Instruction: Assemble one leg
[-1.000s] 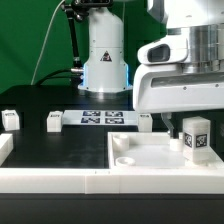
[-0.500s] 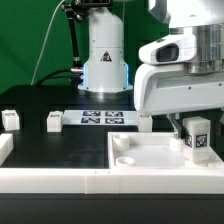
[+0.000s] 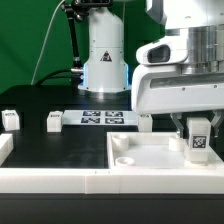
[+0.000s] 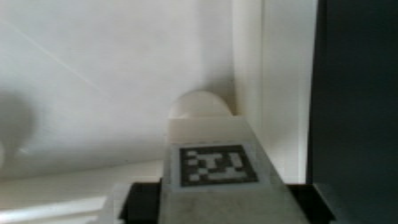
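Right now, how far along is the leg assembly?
Done: the small white plastic cuboid leg with its tag is clamped in the gripper. In hand: it is upright in the corner of the large white square plate, near the exterior view's right edge. Left: seating it in the plate; it already touches the plate.

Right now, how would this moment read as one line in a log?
gripper: shut on leg | leg: upright, in corner of white plate | touching plate: yes
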You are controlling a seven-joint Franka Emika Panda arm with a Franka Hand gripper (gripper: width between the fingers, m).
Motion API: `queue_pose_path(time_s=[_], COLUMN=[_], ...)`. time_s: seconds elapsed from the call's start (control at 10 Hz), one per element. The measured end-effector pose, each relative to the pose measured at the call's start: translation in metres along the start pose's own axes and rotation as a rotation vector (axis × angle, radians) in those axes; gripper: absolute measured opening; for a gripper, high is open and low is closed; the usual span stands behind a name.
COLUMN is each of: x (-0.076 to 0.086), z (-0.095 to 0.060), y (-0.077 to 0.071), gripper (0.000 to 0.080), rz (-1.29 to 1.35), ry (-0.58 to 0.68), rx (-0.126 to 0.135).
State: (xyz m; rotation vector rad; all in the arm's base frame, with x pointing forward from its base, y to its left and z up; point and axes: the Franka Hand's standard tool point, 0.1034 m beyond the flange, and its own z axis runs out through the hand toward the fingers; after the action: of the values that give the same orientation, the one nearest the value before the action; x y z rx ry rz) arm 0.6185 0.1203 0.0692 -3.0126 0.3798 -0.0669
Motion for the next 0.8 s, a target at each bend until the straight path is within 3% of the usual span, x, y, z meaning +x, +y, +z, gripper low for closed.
queue_pose_path(time_s=[0.8], x=[-0.0012], z=[0.0015], y=[-0.0014], gripper=[0.0295], rz=[0.824], ry=[-0.024], rx=[0.029])
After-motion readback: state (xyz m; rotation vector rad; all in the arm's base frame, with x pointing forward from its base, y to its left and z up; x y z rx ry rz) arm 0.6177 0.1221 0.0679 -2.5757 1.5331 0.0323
